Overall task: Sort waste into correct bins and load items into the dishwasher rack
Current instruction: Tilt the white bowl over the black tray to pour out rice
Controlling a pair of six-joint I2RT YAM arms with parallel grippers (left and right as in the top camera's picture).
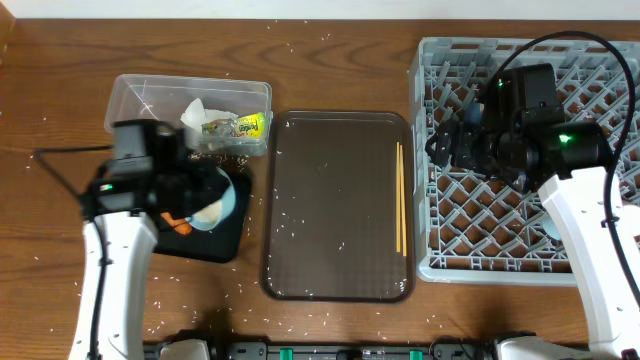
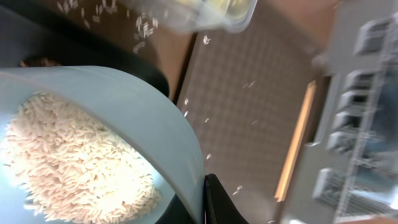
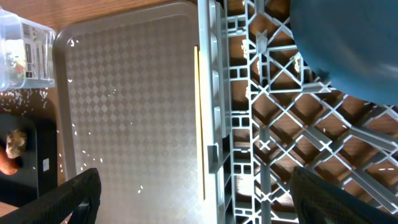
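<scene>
My left gripper (image 2: 204, 188) is shut on the rim of a pale blue bowl (image 2: 143, 112) that holds white rice grains (image 2: 74, 162). In the overhead view the bowl (image 1: 218, 200) hangs tilted over the black tray bin (image 1: 225, 242), where an orange carrot piece (image 1: 176, 222) lies. The clear tub (image 1: 140, 95) holds a crumpled tissue (image 1: 200, 110) and a yellow-green wrapper (image 1: 245, 126). My right gripper (image 3: 208, 199) stands open with nothing in it over the left edge of the grey dishwasher rack (image 1: 600, 75). A blue plate (image 3: 348, 50) stands in the rack. The chopsticks (image 1: 400, 195) lie on the brown tray (image 1: 335, 210).
Loose rice grains are scattered over the brown tray and the wooden table (image 1: 60, 60). A brown food lump (image 3: 15, 142) lies on the black tray beside the carrot. The rack's upright pegs (image 3: 261, 43) rise under the right arm.
</scene>
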